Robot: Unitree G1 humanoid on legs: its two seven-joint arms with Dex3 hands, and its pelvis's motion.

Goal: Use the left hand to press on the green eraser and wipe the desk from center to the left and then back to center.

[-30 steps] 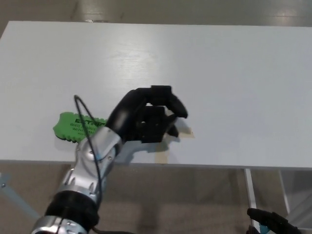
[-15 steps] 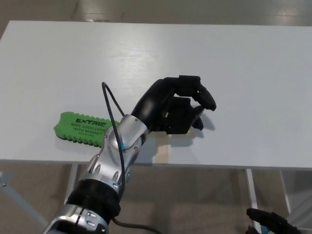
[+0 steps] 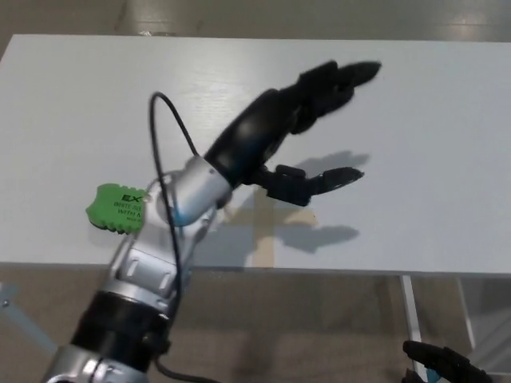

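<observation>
Green eraser [image 3: 117,207] on white desk [image 3: 415,120], well left of raised left hand [image 3: 307,128], fingers spread, empty.

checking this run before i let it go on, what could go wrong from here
The left hand is open and raised over the desk centre, well right of the green eraser, so it may press bare desk. The forearm hides part of the eraser and could nudge it toward the near edge.

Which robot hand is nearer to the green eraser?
Left. The left robot hand is raised above the desk, right of the green eraser. The right robot hand is below the desk's front edge.
</observation>
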